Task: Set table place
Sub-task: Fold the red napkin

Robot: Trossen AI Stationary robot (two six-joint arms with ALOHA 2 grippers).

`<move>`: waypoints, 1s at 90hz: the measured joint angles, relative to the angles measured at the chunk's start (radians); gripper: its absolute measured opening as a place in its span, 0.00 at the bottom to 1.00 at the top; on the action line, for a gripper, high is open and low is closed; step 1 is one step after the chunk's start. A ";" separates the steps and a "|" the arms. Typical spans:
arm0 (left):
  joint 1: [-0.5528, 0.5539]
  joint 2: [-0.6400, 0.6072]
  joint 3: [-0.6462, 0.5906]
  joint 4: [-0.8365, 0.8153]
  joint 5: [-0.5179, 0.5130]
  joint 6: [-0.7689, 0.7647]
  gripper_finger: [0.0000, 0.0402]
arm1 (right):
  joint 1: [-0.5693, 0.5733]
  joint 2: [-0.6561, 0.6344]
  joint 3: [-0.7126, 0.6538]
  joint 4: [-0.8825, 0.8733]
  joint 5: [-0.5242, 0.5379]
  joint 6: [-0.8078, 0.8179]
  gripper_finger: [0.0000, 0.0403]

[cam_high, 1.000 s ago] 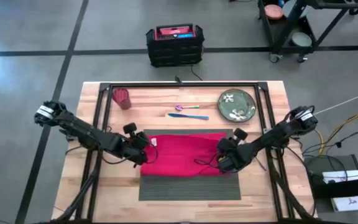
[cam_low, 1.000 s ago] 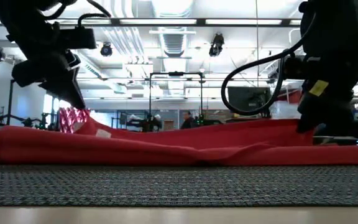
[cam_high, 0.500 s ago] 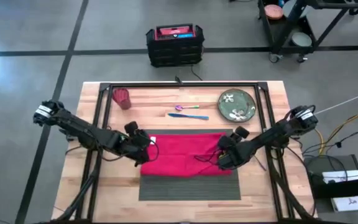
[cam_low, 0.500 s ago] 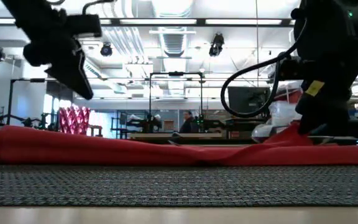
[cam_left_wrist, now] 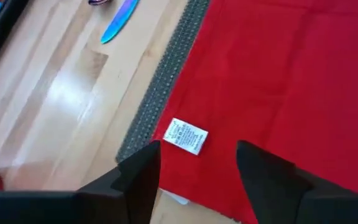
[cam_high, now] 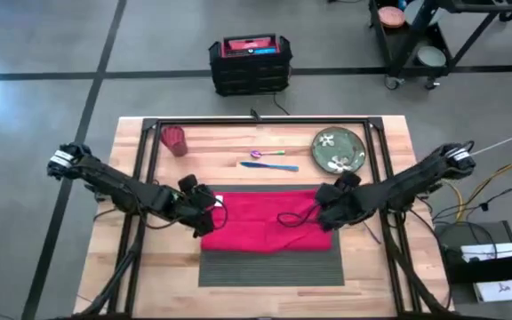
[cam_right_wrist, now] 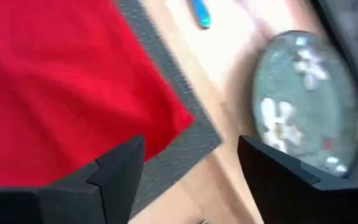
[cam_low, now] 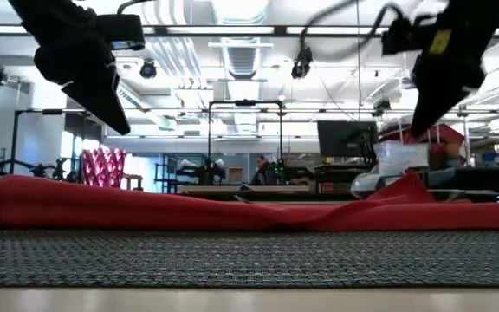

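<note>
The light wooden bench [cam_high: 145, 267] carries everything. On its near half lies the table place [cam_high: 271, 268], a dark grey ribbed placemat set square to the bench edge; only its near strip and thin margins at the far side show, because a red cloth napkin [cam_high: 260, 222] is spread over most of it. The napkin lies mostly flat, with a small raised fold near its right end, and a white label [cam_left_wrist: 186, 135] shows near its left edge.

The left arm reaches in from the left side of the bench, and the left end effector [cam_high: 204, 211] hangs just above the napkin's left edge, its fingers [cam_left_wrist: 138, 171] spread apart and holding nothing. The right arm comes in from the right, and the right end effector [cam_high: 330, 206] hovers over the napkin's right edge, lifted clear of the cloth, its fingers [cam_right_wrist: 120, 165] also spread wide and empty.

Beyond the placemat, at the far right of the bench, sits a green plate [cam_high: 339, 149] with white flowers. A blue-handled utensil [cam_high: 270, 165] and a second utensil [cam_high: 269, 154] lie side by side near the far middle, and a red cup [cam_high: 175, 140] stands at the far left.
</note>
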 joint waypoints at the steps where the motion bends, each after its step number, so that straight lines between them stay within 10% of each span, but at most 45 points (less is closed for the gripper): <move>1: 0.000 0.000 -0.003 0.007 0.003 0.000 0.46 | 0.000 -0.009 -0.007 0.013 -0.011 -0.009 0.62; 31: 0.002 0.034 -0.182 0.283 0.226 0.005 0.36 | 0.004 -0.048 -0.419 0.952 -0.230 -0.278 0.55; 63: 0.001 0.030 -0.294 0.275 0.372 -0.068 0.30 | 0.016 0.010 -0.447 0.747 -0.252 -0.269 0.50; 90: 0.001 -0.046 -0.120 0.182 0.295 0.037 0.30 | 0.016 -0.048 -0.298 0.682 -0.245 -0.368 0.54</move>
